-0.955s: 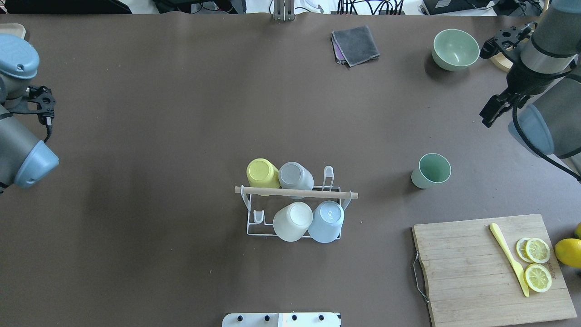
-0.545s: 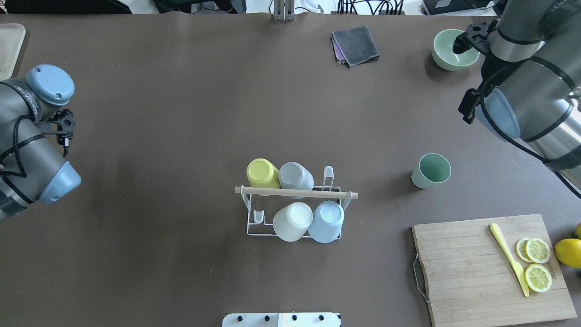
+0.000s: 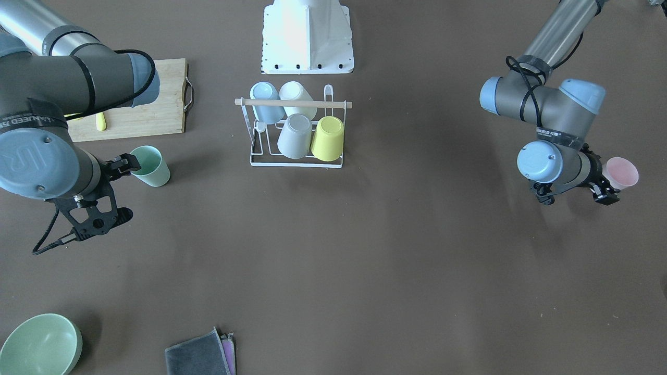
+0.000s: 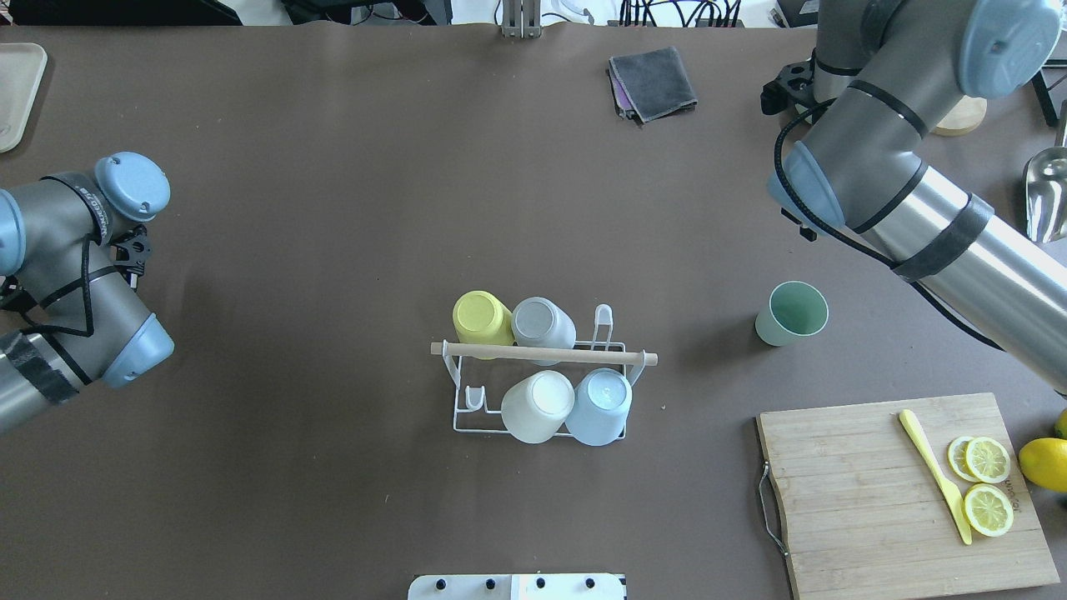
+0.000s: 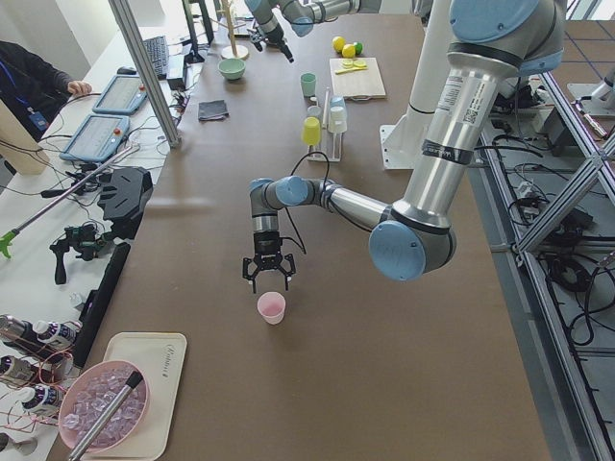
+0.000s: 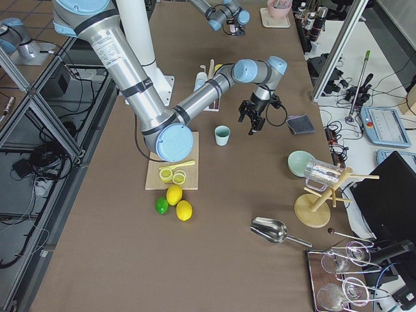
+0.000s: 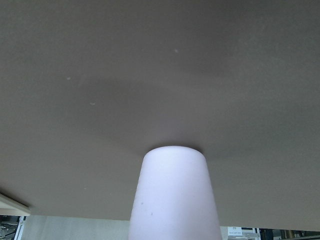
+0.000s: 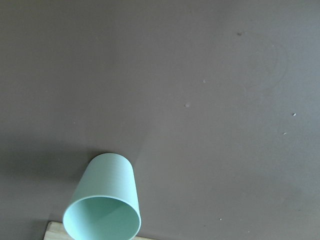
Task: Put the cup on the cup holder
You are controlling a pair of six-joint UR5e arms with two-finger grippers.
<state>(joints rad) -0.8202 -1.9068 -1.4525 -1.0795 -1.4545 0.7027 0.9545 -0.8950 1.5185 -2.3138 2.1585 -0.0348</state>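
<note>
1. A rectangular light wooden cutting board with a metal handle (image 4: pixel 909 492) lies on the brown tabletop (image 4: pixel 333 208).
2. A pale yellow plastic knife (image 4: pixel 935 475) and round lemon slices (image 4: pixel 989 510) rest on it; a whole yellow lemon (image 4: pixel 1044 463) sits just beside its edge.
3. A folded dark grey cloth (image 4: pixel 653 82) lies near the tabletop's far edge.
4. A sage-green round bowl (image 3: pixel 39 345) stands upright, well apart from the cloth.

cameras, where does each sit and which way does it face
Front-facing: across the table, facing the robot, down on the cup holder; left arm picture-right.
Overhead: behind the robot, forward and down; both arms.
Exterior left: table's end, along it; left arm near.
Exterior right: opposite end; right arm near.
Left wrist: down at pink cup; robot unseen.
Right wrist: down at green cup; robot unseen.
Shared: all exterior views show the cup holder.
</note>
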